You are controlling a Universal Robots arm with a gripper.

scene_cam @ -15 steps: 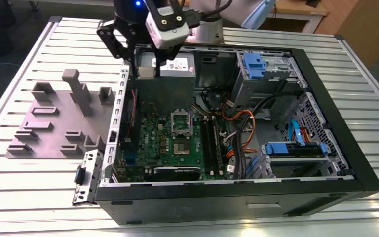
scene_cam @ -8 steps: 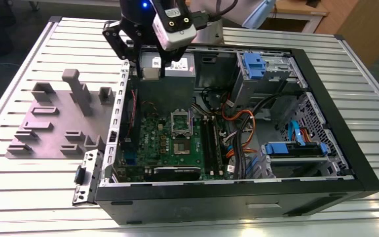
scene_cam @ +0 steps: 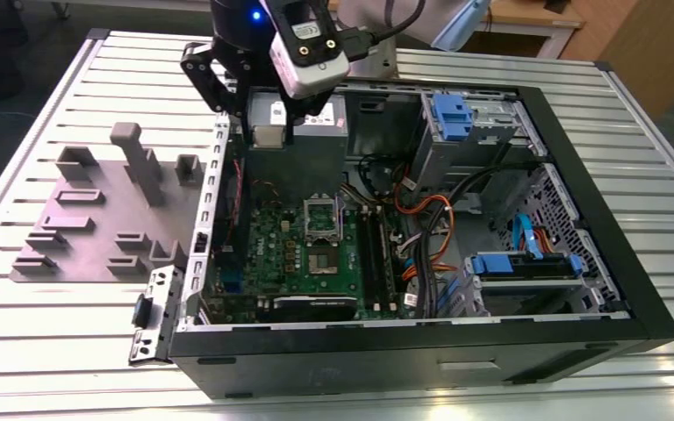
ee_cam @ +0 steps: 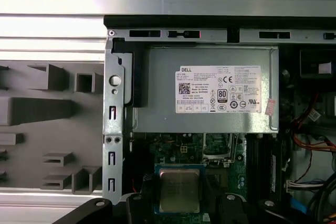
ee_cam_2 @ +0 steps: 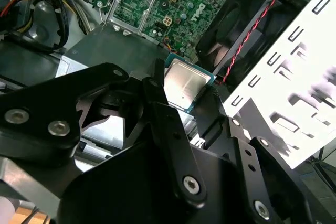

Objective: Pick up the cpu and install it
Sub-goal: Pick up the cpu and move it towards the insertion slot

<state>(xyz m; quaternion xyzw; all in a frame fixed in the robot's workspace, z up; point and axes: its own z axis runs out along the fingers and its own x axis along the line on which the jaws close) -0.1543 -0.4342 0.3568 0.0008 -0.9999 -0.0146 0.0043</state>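
Your gripper (scene_cam: 269,132) is clamped on the cpu (ee_cam_2: 185,84) and holds it above the gray box (ee_cam: 205,90) in a corner of the computer case (scene_cam: 618,289) — pickup done, but the socket (ee_cam_2: 130,4) looks empty, so seating remains.

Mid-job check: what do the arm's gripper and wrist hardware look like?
The gripper is matte black, with angular linkage fingers joined by silver screws. In the exterior view a blue light glows on its black body, beside a silver-grey camera module with a black cable.
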